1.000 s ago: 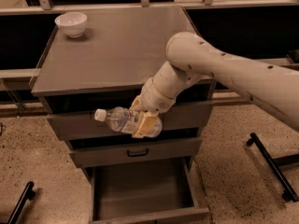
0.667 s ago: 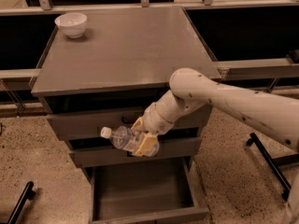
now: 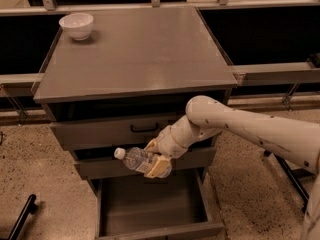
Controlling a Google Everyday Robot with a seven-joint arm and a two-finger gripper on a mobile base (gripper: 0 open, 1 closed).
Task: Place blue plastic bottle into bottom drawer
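holding the blue plastic bottle [image 3: 134,158] sideways, gripper [image 3: 156,160] above bottom drawer [image 3: 150,204].

A clear, white-capped bottle [image 3: 132,158] is held by the cream tool [image 3: 156,164] above the plain grey drawer [image 3: 150,206]; a white bowl [image 3: 76,25] is set on the grey tabletop [image 3: 140,54].

gripper [image 3: 157,164], low at centre, clamps blue plastic bottle [image 3: 133,158].

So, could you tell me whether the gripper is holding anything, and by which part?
The gripper holds the blue plastic bottle by its base end, the capped end free, above the open bottom drawer.
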